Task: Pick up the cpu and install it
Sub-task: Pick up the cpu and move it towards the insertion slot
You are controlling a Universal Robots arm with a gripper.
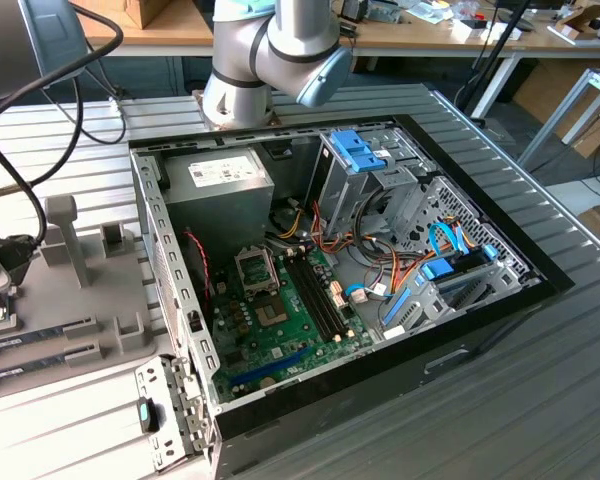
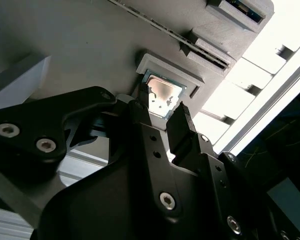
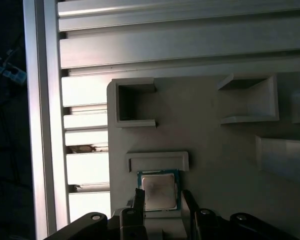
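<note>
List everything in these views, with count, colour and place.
cpu: one, silver with green rim, in a recess of the holder.
holder: one, grey, on the table at the exterior view's left.
memory sticks: at least two, dark, in the holder.
computer case: one, black, open, on the table.
motherboard: one, green, inside the case.
power supply: one, grey, inside the case.
table: one, grey slatted metal.
arm: one, grey and blue, beyond the case.
gripper: one, black, open, straddling the cpu.
</note>
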